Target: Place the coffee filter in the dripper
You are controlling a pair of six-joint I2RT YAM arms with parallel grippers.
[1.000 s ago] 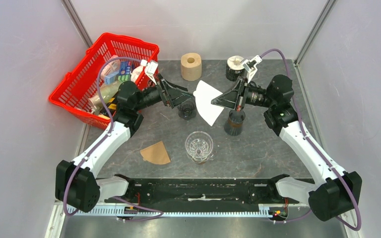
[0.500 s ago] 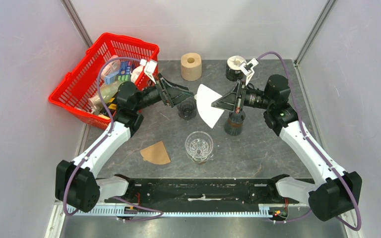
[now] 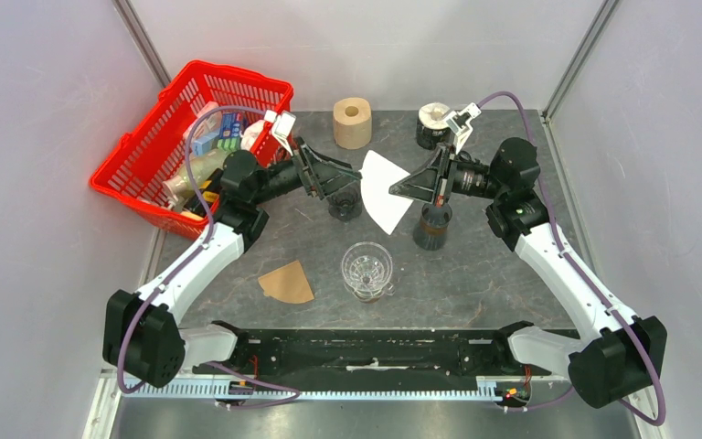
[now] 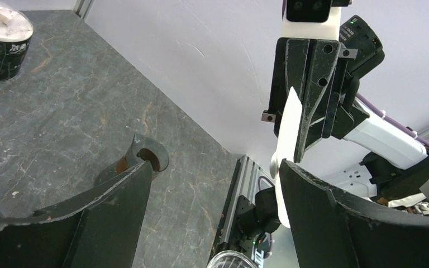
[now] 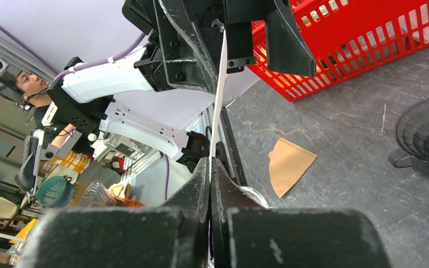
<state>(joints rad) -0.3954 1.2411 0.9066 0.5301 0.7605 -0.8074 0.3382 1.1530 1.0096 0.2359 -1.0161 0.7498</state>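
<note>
The white coffee filter hangs in the air above the table, just beside the black dripper. The left gripper partly covers the dripper from above. The right wrist view shows the filter only edge-on, as a thin line. The right gripper has its fingers pressed together on the filter's edge. The left gripper's fingers are spread wide around the filter's far edge; whether they touch it is unclear.

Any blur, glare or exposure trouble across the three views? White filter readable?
Top external: even soft light, sharp throughout, white filter clear against the dark table. Left wrist: left pincer dark, little surface detail; filter bright but its outline holds. Right wrist: right pincer soft at close range; filter edge-on, just a thin line.
</note>
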